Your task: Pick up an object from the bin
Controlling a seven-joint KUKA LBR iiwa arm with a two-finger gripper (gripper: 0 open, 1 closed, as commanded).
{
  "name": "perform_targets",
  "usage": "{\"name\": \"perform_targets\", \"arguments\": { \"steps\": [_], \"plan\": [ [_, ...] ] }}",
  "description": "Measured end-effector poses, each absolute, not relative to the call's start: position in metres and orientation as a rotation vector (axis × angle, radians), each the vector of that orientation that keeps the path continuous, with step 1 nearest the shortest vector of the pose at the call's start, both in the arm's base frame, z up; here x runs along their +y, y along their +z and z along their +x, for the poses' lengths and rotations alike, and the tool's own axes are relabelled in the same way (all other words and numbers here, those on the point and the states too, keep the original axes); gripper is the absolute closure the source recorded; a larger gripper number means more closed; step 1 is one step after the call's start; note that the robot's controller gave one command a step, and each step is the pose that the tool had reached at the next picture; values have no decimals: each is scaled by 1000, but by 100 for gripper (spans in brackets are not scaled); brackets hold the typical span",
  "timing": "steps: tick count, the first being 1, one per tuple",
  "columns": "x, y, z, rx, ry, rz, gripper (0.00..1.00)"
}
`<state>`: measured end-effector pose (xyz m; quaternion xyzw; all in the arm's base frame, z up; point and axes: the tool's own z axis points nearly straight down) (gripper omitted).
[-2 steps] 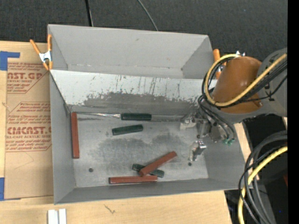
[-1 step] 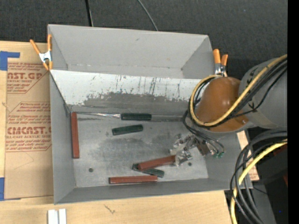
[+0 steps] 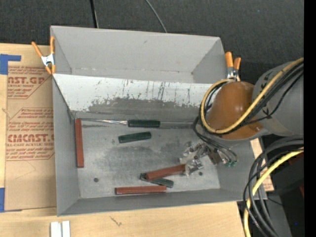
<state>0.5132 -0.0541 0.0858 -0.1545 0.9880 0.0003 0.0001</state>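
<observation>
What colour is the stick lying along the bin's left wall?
The stick is reddish brown, clearest in the camera view.

Left of my grey metal bin (image 3: 133, 53), a flat brown cardboard sheet (image 3: 24, 181) bears red print, cut off at the edge: "CAST.GP" above, "-CAST ACRYLIC SHEET" lower down; the smaller lines are unreadable.
</observation>
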Motion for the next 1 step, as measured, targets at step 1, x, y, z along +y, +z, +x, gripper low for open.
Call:
{"name": "perform_targets", "arguments": {
  "steps": [1],
  "plan": [
    [-34,225,493,3103,0,-476,100]
  ]
}}
